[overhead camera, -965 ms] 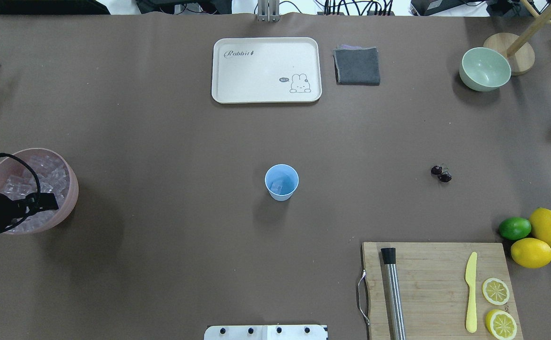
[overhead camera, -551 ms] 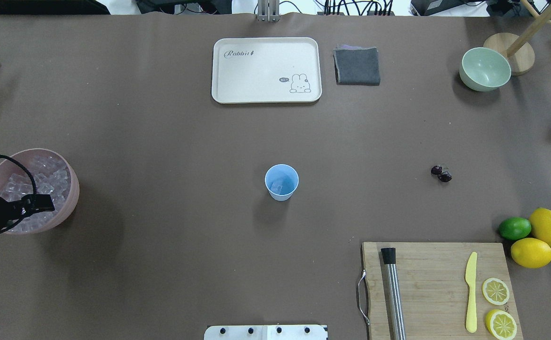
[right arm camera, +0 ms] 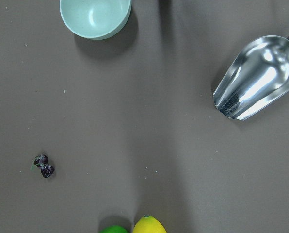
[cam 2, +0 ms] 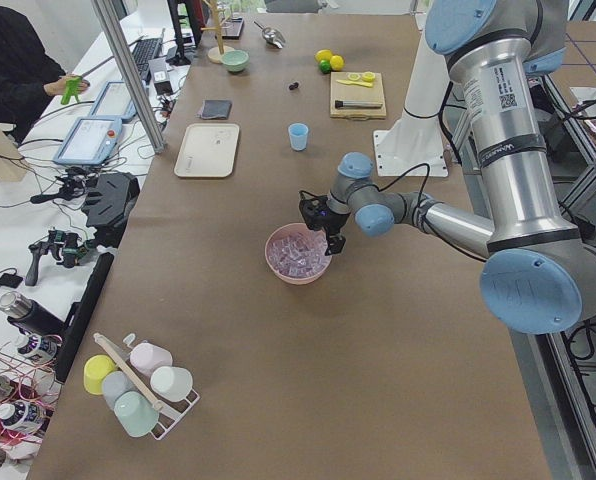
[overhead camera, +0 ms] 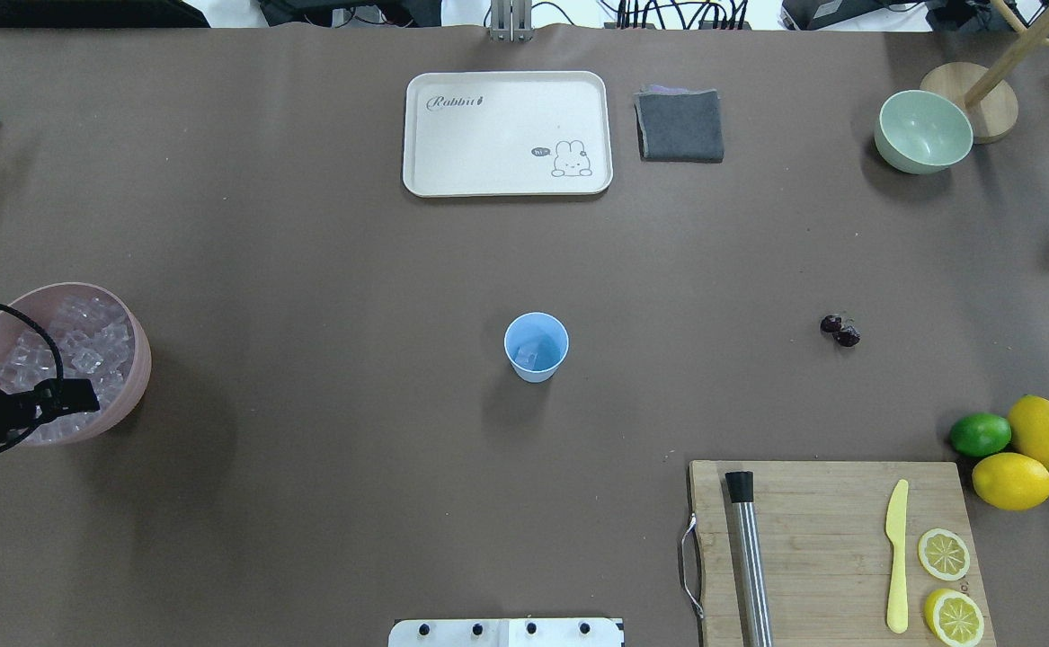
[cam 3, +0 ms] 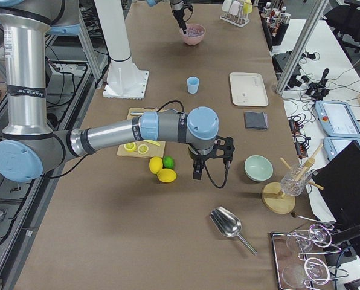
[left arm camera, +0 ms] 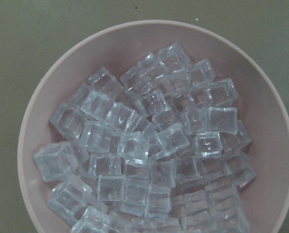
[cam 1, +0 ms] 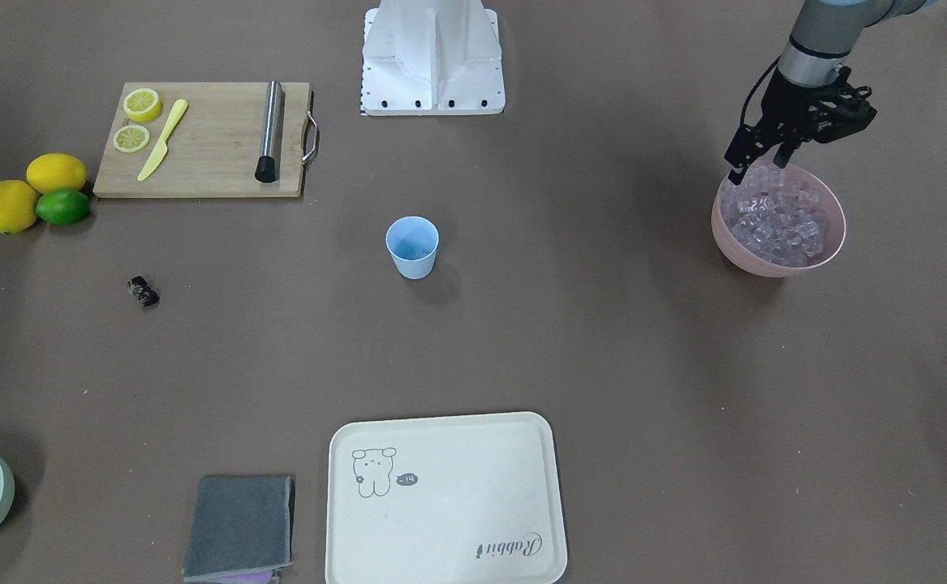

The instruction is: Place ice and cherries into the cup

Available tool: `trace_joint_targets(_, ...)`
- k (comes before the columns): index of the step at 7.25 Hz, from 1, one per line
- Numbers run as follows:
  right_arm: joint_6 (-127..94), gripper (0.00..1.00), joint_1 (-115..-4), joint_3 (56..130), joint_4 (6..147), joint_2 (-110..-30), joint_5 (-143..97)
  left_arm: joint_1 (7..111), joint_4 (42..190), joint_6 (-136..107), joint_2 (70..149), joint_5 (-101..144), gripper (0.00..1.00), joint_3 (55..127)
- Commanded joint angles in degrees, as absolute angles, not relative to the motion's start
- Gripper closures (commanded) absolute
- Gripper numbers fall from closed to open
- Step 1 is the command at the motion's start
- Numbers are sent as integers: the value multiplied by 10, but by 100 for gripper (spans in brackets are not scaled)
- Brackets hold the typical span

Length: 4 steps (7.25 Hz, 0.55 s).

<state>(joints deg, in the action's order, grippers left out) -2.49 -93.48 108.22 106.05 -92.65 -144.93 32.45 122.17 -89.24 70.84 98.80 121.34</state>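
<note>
The light blue cup (overhead camera: pixel 536 346) stands upright mid-table with one clear cube in it; it also shows in the front view (cam 1: pixel 412 246). The ice (left arm camera: pixel 149 145) fills the pink bowl (overhead camera: pixel 133 359) at the table's left end. My left gripper (cam 1: pixel 755 169) hangs over the bowl's robot-side rim, fingers apart and empty, just above the cubes. The dark red cherries (overhead camera: pixel 840 330) lie on the table to the right of the cup and show in the right wrist view (right arm camera: pixel 44 165). My right gripper (cam 3: pixel 198 170) hovers near the lemons; it is open and empty.
A cream tray (overhead camera: pixel 507 133), a grey cloth (overhead camera: pixel 680 125) and a pale green bowl (overhead camera: pixel 923 131) lie at the far side. A cutting board (overhead camera: pixel 830 548) holds a steel rod, a yellow knife and lemon slices. Lemons and a lime (overhead camera: pixel 980 434) sit beside it. A metal scoop (right arm camera: pixel 258 77) lies nearby.
My left gripper has drawn back a little toward the bowl's left, robot-side rim, uncovering more ice. Cup, cherries and everything else are unmoved.
</note>
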Motion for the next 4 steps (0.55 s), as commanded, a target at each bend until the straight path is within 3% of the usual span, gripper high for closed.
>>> trace_joint_targets(1,-25,0,-935,1084,1061,-929,-1449,315,1222,-899,709,981,3,1213)
trace_joint_targets(4,-25,0,-935,1100,1061,-946,-1450,316,1221,-897,709,983,3,1215)
